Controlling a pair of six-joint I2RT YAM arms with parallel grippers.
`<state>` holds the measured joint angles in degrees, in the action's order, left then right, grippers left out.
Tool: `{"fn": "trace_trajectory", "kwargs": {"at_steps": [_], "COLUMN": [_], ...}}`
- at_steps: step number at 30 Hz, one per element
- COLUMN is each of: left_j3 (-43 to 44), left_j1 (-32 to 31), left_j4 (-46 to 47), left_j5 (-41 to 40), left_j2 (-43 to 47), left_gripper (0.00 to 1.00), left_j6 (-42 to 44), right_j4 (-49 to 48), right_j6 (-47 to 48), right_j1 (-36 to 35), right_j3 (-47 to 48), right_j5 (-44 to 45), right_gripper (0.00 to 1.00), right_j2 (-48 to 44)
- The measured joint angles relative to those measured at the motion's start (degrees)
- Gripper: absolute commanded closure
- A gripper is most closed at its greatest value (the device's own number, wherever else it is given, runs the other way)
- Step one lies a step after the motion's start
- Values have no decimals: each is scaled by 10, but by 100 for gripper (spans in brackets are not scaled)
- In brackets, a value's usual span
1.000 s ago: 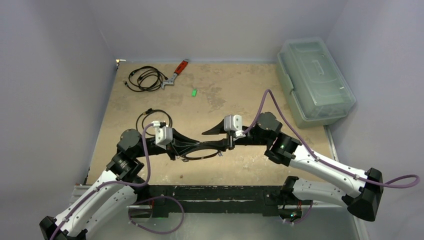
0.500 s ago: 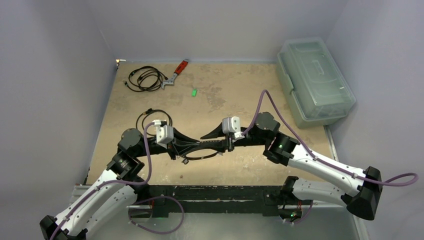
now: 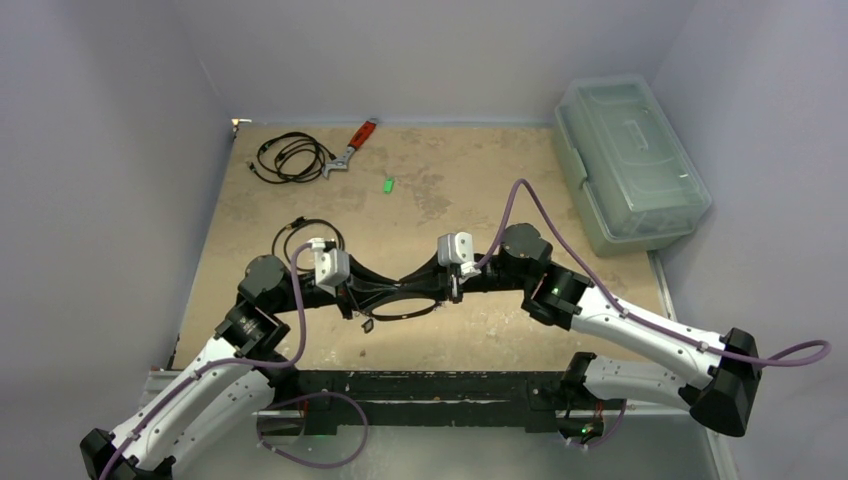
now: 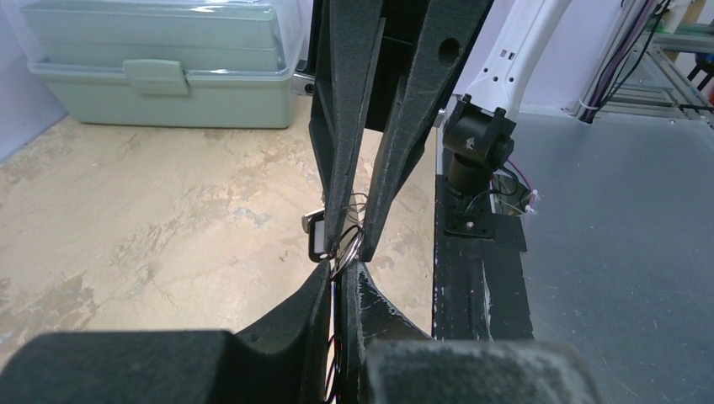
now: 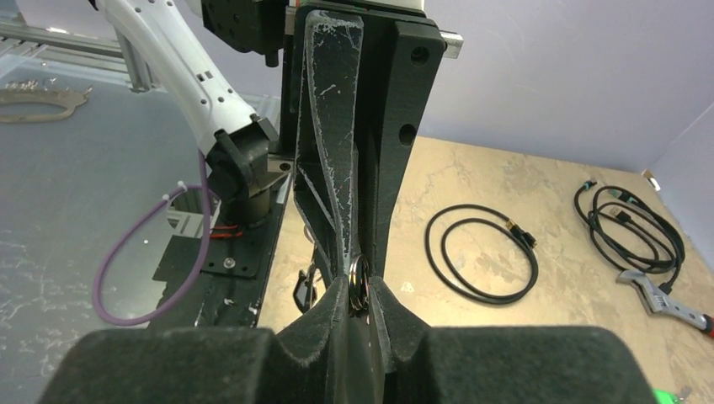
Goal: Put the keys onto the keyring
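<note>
The right gripper (image 5: 358, 290) is coming closer and squeezing shut on the keyring (image 5: 359, 273), which the left gripper (image 4: 343, 265) is pinching tight too, above the table (image 3: 480, 200), steadying it while the green key (image 3: 387, 184) is lying far off.

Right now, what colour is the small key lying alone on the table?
Green; the key shows best in the top external view.

Arms: white shells on left arm (image 3: 190, 395) and right arm (image 3: 640, 335), black joints.
Pincers: left pincer (image 4: 341, 278), right pincer (image 5: 358, 295), matte black, scuffed.
Cables: purple cable (image 3: 520, 184) along each arm.
Wrists: pale grey camera box (image 3: 332, 266).
</note>
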<state>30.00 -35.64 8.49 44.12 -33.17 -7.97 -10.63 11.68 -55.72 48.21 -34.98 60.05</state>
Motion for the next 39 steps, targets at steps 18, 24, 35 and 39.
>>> {"fn": "trace_trajectory", "kwargs": {"at_steps": [18,24,35,39], "left_j3": [0,0,0,1], "left_j1": [0,0,0,0], "left_j4": [-20,-32,-45,-47], "left_j5": [-42,-59,-87,-90], "left_j2": [-2,-4,-35,-35], "left_gripper": [44,59,100,100], "left_j6": [18,29,45,49], "right_j4": [109,158,209,232], "right_j6": [-3,-14,-55,-81], "right_j1": [-3,-2,-3,-2], "right_j3": [75,93,125,147], "right_j5": [61,103,140,146], "right_gripper": [100,100,100,100], "right_j2": [44,45,45,58]}}
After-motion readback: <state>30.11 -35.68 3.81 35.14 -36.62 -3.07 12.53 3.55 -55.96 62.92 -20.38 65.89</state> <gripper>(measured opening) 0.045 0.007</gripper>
